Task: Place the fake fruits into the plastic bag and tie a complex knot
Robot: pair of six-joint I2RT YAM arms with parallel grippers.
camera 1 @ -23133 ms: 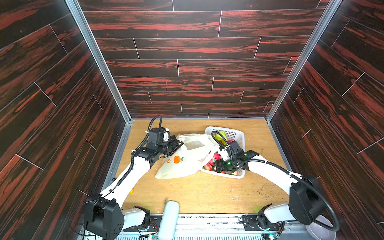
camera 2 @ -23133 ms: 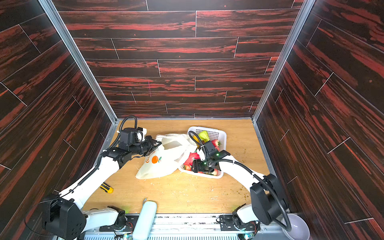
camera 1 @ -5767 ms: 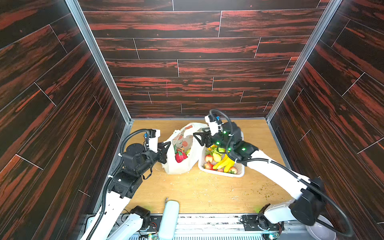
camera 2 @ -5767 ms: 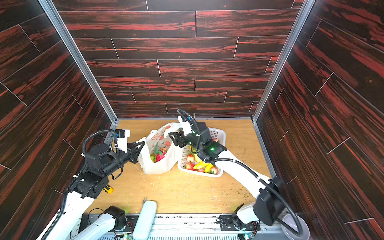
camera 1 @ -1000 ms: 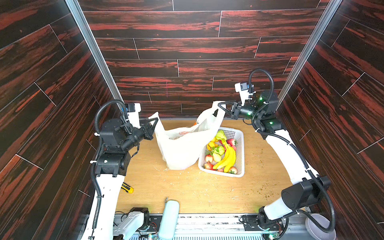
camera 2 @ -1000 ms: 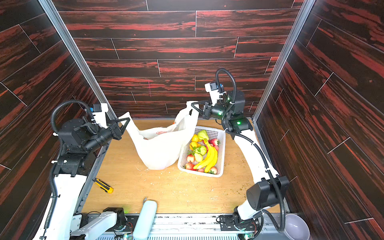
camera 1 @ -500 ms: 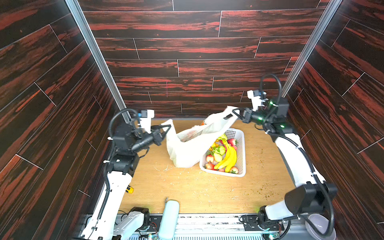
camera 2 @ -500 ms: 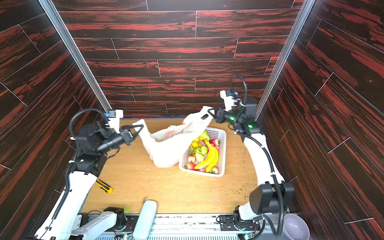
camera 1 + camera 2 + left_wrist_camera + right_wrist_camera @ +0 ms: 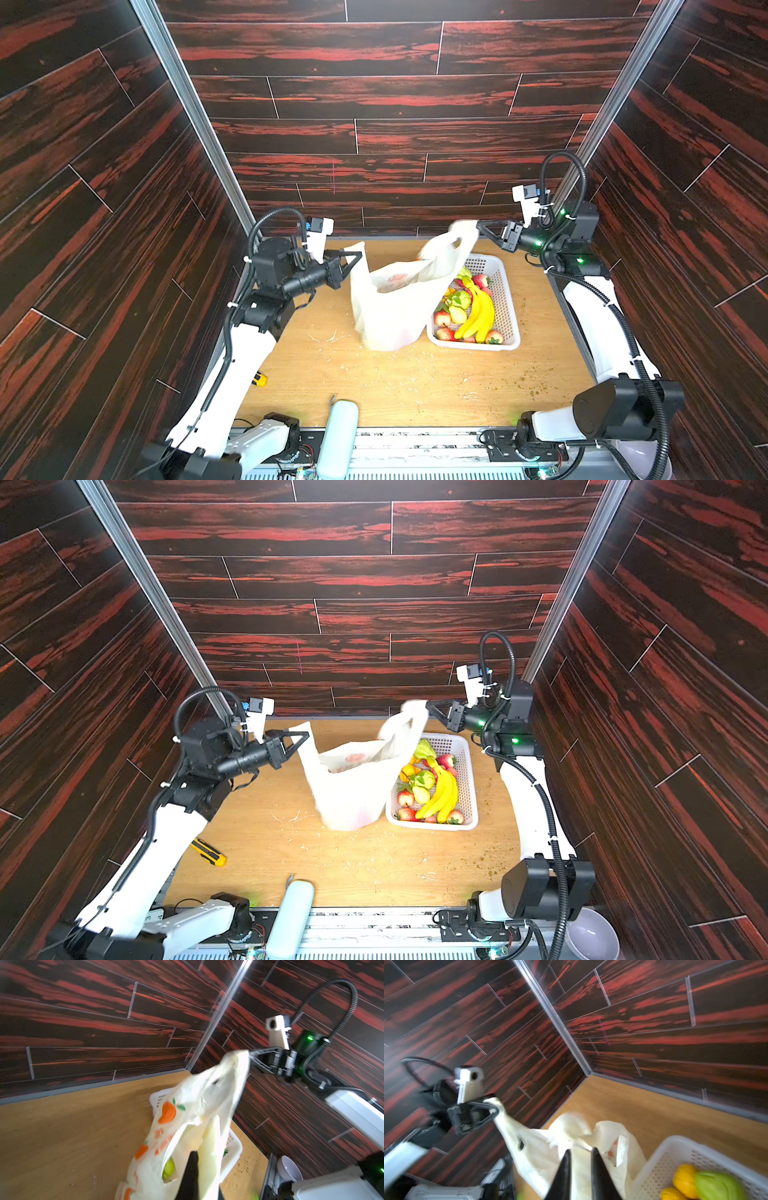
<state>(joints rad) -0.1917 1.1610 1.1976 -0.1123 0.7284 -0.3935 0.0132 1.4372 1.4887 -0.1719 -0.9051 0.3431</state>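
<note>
A: White plastic bag [image 9: 390, 307], where is it?
B: Between the arms, stretched side to side. The left gripper [image 9: 356, 258] pinches one loop tight. The right gripper [image 9: 478, 227] is at the other loop; I cannot tell if it grips.
A: And the fake fruits [image 9: 478, 311]?
B: In the basket [image 9: 473, 347], nearer the right arm.

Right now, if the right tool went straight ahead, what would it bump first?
The bag: its raised handle sits right at the right tool's tips, though blur hides whether they touch.

Bright even light, wide-angle bowing, wrist views motion-blurred; plastic bag [image 9: 193, 1109] smeared
</note>
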